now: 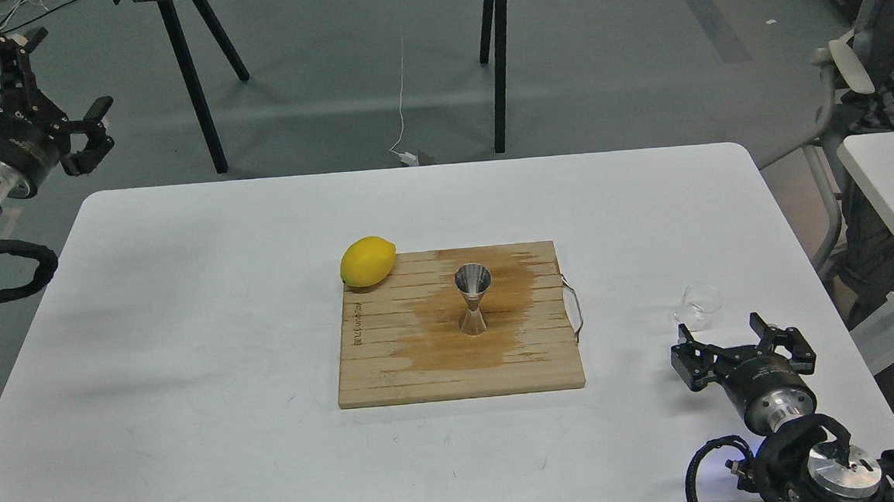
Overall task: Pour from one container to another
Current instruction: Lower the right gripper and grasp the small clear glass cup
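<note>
The left gripper (pixel 57 96) hung off the table's far-left corner, above the floor, well apart from everything on the table. Its fingers (pixel 95 111) were spread, with nothing between them.

The white table (pixel 186 298) filled most of the view. Near its middle lay a wooden board (pixel 392 363), with a darker wet-looking stain across its centre and right part. A wire handle (pixel 575 309) stuck out from the board's right edge.

A lemon (pixel 368 261) sat at the board's far-left corner, touching the board and hanging partly over its edge.

The jigger (pixel 473 299) stood upright around the middle of the board, inside the stained patch, its open upper cone facing up. It stood apart from the lemon and from both grippers.

The cup (pixel 697 305) was on the bare table to the right of the board, near the table's right edge and well apart from the jigger. It stood upright, though being clear it was hard to read; I could not tell whether it held anything.

The right gripper (pixel 739 334) sat just on the near side of the cup, low over the table, its fingers (pixel 685 341) spread wide and pointing toward the cup. The cup stood just beyond the fingertips, not between them, and nothing was gripped.
</note>
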Controlling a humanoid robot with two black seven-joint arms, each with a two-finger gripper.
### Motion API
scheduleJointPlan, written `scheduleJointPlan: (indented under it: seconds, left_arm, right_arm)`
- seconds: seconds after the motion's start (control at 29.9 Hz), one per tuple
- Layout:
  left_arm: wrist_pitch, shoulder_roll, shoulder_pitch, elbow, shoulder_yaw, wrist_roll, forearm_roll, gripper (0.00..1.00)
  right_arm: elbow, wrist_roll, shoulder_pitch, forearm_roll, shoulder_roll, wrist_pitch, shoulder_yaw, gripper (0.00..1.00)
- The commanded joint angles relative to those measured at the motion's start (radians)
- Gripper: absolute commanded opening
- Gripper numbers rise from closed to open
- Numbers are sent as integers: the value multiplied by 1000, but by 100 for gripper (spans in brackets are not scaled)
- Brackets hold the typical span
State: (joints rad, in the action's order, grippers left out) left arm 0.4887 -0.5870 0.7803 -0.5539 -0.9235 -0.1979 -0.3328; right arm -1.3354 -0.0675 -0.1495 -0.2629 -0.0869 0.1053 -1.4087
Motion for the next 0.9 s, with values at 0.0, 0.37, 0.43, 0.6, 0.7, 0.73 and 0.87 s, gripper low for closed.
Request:
scheduleJointPlan:
  seconds: [0.0,0.37,0.43,0.6,0.7,0.73,0.87]
  left_arm:
    - [0,-5,-1,0,0,0,0,99]
    - [0,-27,-1,-1,0,-1,1,99]
    - [0,-28,-1,-1,0,-1,1,99]
    - [0,-40,-1,0,0,-1,1,99]
    - [0,-40,0,0,-1,-1,1,99]
    - [0,-42,1,0,-1,-1,1,99]
    - [0,-42,7,0,0,-1,1,99]
  right_arm:
    - [18,0,34,-1,22,54,-3,99]
    - [111,-2,119,1,26,93,-3,98]
    - [122,-2,131,1,26,93,2,98]
    - [163,-2,165,1,30,93,31,95]
    - [173,-2,172,1,30,88,40,91]
    - [173,-2,174,2,30,87,43,88]
    - [179,-2,188,2,30,88,42,82]
